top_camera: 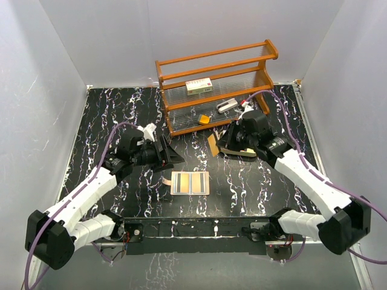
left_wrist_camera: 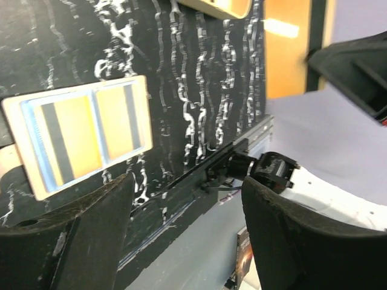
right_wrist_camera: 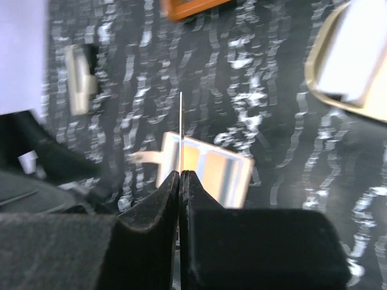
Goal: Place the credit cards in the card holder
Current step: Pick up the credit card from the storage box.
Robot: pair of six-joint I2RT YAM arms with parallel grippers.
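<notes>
**Card pinched, wallet waiting**

The card holder [top_camera: 190, 182] lies open on the table [top_camera: 103, 115], pockets up. Your right gripper [right_wrist_camera: 180, 174] pinches one credit card [right_wrist_camera: 181, 121] edge-on nearby. The left gripper [left_wrist_camera: 187, 199] hangs spread and empty. Line the card's edge up with a pocket mouth, then slide it in gently.

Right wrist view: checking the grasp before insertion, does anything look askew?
Nothing stands out. The thin flat plastic card sits straight, edge-on, pinched in the right gripper; the open tan leather wallet lies flat beyond it.
</notes>
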